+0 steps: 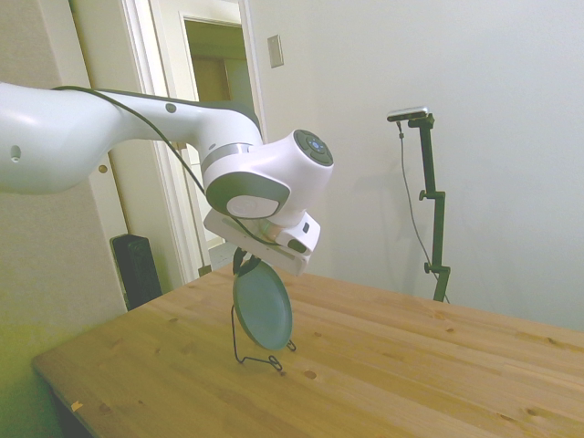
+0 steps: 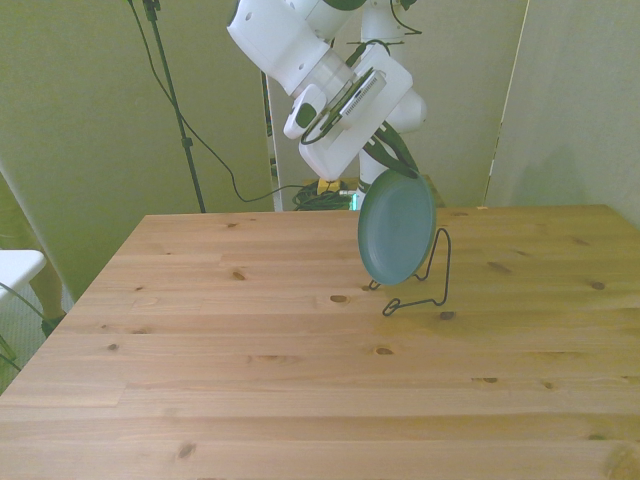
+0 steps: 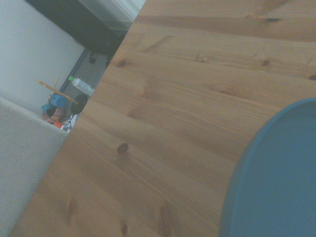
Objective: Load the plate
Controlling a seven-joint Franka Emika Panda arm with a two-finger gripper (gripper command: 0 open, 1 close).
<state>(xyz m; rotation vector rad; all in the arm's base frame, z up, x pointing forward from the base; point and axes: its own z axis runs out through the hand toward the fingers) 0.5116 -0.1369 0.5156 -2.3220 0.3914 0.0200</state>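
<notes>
The teal-green plate [image 1: 263,308] [image 2: 397,228] hangs upright on edge, slightly tilted, just over the middle of the wooden table [image 1: 411,365]. My gripper [image 1: 245,263] [image 2: 393,160] is shut on its top rim. A thin black wire stand [image 1: 258,354] [image 2: 432,280] sits right under and behind the plate. The plate's lower edge is level with the stand's base wires, and I cannot tell whether they touch. In the wrist view the plate [image 3: 276,177] fills one corner above the table boards.
The table edge [image 1: 55,374] nearest my base drops off close to the stand. A dark box [image 1: 137,269] stands on the floor beyond it. Cables [image 2: 325,192] lie behind the far edge. A white object [image 2: 15,270] sits off the front view's left.
</notes>
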